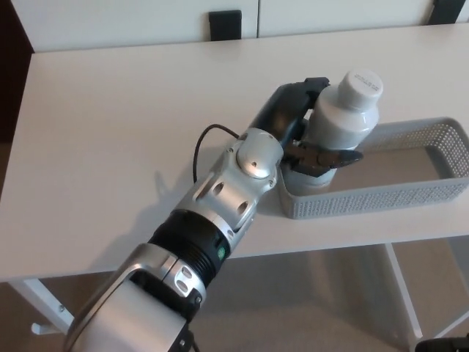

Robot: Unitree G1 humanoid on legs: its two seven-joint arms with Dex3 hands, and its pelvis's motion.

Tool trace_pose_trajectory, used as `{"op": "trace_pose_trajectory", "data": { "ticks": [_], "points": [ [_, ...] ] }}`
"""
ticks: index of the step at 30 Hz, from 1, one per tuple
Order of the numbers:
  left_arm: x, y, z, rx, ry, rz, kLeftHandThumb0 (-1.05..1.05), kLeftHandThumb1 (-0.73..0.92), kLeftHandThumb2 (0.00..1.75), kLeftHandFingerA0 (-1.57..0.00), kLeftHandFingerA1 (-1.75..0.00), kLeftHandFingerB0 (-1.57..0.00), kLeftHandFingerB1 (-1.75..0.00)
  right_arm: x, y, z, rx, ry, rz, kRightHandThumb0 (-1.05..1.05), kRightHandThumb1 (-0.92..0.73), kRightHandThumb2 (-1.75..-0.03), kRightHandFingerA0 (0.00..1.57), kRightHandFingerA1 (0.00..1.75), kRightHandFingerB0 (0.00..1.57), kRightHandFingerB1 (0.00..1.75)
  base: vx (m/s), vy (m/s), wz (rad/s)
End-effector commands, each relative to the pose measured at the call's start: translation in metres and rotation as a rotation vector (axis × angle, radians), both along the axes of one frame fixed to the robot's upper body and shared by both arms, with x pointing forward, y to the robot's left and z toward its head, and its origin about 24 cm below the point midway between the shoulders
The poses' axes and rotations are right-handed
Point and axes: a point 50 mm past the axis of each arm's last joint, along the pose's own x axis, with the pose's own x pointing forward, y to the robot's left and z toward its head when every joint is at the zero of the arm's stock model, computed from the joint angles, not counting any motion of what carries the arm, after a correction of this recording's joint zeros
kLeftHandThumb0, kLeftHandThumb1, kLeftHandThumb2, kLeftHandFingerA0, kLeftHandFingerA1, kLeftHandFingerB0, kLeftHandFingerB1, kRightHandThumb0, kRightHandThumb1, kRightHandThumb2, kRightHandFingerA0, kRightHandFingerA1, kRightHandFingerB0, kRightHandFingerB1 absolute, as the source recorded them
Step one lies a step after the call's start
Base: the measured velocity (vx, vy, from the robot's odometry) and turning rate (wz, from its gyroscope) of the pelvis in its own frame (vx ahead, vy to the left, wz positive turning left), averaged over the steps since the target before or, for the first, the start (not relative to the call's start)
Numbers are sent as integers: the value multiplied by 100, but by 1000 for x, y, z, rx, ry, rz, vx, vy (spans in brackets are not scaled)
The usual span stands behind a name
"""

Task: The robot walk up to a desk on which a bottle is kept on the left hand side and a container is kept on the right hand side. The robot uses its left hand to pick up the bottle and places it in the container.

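A white bottle (338, 121) with a white screw cap stands upright at the left end of the grey mesh container (410, 192), its base down inside the walls. My left hand (308, 143) is shut on the bottle, a dark finger crossing its lower front and the thumb side behind it. My silver and black left forearm (220, 213) reaches in from the lower left across the white desk (110, 132). The bottle's base is hidden by the hand and the container's wall. Only a dark tip of my right hand shows, at the bottom right corner.
The container lies lengthwise near the desk's front right edge, the rest of its inside bare. A black block (225, 23) sits at the desk's back edge against the wall. Below the desk, white legs (407, 293) and floor show.
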Motion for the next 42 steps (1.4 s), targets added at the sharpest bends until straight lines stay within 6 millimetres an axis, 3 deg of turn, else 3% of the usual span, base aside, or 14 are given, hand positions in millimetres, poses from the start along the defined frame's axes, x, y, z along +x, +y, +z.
{"op": "trace_pose_trajectory", "data": {
  "ticks": [1, 4, 5, 14, 16, 17, 19, 22, 23, 24, 27, 30, 35, 42],
  "points": [
    [-13, -23, -7, -22, 94, -178, -91, 53, 96, 0, -3, 0, -4, 9, 0, 5, -18, -11, 5, 2, -58, -157, 92, 120, 70, 106, 0, 0, 0],
    [-12, -23, -7, -30, 98, -182, -91, 53, 96, 0, -3, 0, -4, 10, 0, 5, -18, -15, 7, 2, -58, -157, 92, 120, 70, 106, 0, 0, 0],
    [-12, -19, -10, -66, 130, -178, -98, 70, 61, 0, 0, 0, 0, 11, -1, 4, -2, -23, 1, 3, -55, -154, 99, 124, 77, 109, 0, 0, 0],
    [-5, 7, -5, -84, 94, -155, -105, 66, 61, 0, 0, 0, 0, 11, -1, 2, -5, -5, -4, 1, -57, -152, 92, 118, 71, 104, 0, 0, 0],
    [-1, 15, 8, -90, 50, -164, -100, 55, 97, 0, 0, 0, 0, 12, -2, 2, -7, -8, 0, -1, -54, -151, 94, 119, 72, 105, 0, 0, 0],
    [2, 22, 22, -96, 8, -173, -101, 66, 60, 0, 0, 0, 0, 12, -3, 2, -12, -6, 1, -2, -53, -149, 94, 118, 71, 103, 0, 0, 0],
    [6, 32, 42, -106, -51, -184, -99, 54, 91, 0, 0, 0, 0, 12, -3, 3, -19, 1, -3, 0, -54, -149, 91, 116, 70, 102, 0, 0, 0],
    [11, 50, 79, -125, -163, -198, -97, 52, 90, 0, 0, 0, 0, 12, -5, 2, -24, 9, -9, 2, -52, -146, 94, 116, 72, 102, 0, 0, 0],
    [12, 56, 94, -128, -205, -202, -96, 67, 61, 0, 0, 0, 0, 13, -6, 2, -28, 7, -7, 3, -53, -146, 96, 117, 73, 103, 0, 0, 0],
    [11, 70, 123, -149, -286, -210, -95, 55, 90, 0, 0, 0, 0, 14, -7, 1, -38, 7, -3, 4, -51, -143, 94, 115, 72, 101, 0, 0, 0],
    [3, 94, 175, -171, -419, -226, -96, 56, 90, 0, 0, 0, 0, 16, -11, 1, -63, 9, 10, 4, -51, -142, 91, 112, 69, 98, 0, 0, 0],
    [-47, 148, 239, -157, -694, -222, -93, 51, 85, 0, 0, 0, 0, 19, -15, 3, -77, 15, 20, 2, -49, -142, 91, 112, 72, 100, 0, 0, 0],
    [-83, 182, 249, -151, -746, -216, -98, 61, 58, 0, 0, 0, 0, 17, -18, 1, -88, 29, 14, 1, -49, -139, 88, 108, 66, 96, -51, -15, 1],
    [-160, 266, 197, -45, -751, -61, -89, 50, 92, -1, -8, 0, 0, 17, -37, 15, -143, 48, -21, -6, -63, -151, 48, 92, 24, 78, -64, -18, 1]
  ]
}}
